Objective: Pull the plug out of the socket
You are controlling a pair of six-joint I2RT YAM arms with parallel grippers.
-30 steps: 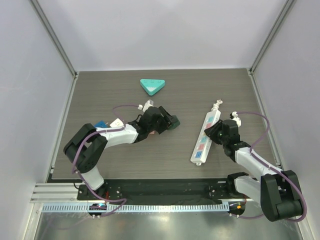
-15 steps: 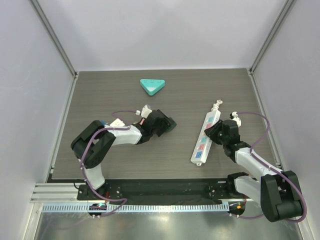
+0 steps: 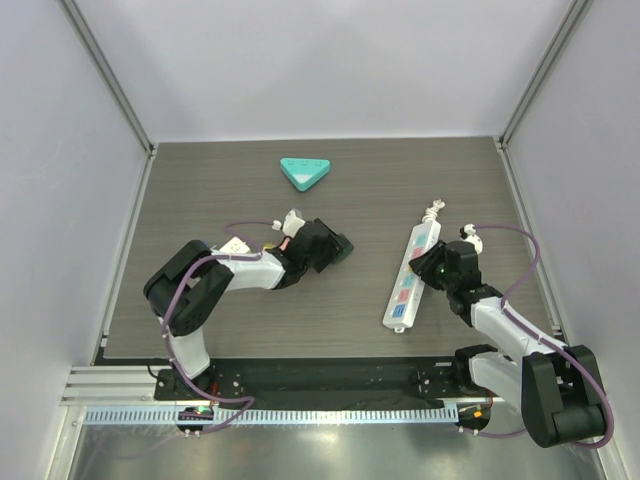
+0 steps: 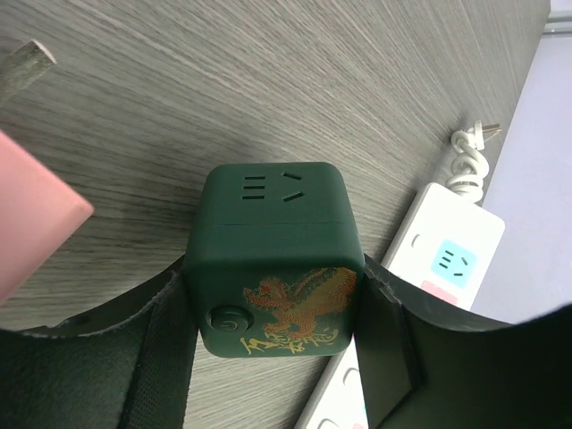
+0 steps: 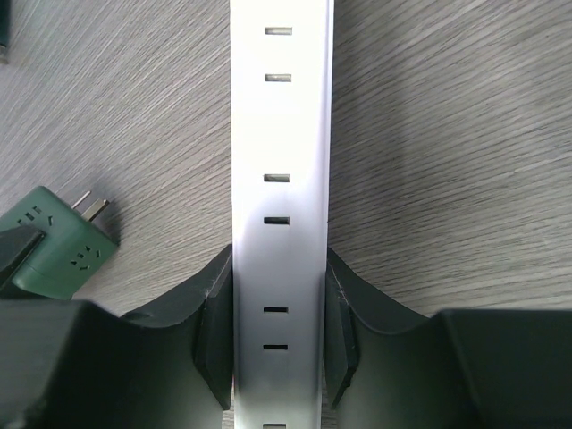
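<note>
Left claw (image 4: 273,308) pinches the green plug (image 4: 273,250), already free — right claw (image 5: 279,332) clamps the power strip (image 5: 279,134); set the plug down gently.

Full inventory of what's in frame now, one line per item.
power strip: 1, white with pink and blue panels, right side of the table
cord: 1, white, knotted, at the strip's far end
plug: 1, dark green cube, mid-table, prongs clear of the strip
teal block: 1, teal, triangular, far centre
table: 1, dark wood grain
walls: pale, on the left, far and right sides
left arm: 1, white and black, near left
right arm: 1, white and black, near right
left gripper: 1, black, shut on the plug
right gripper: 1, black, shut on the power strip
</note>
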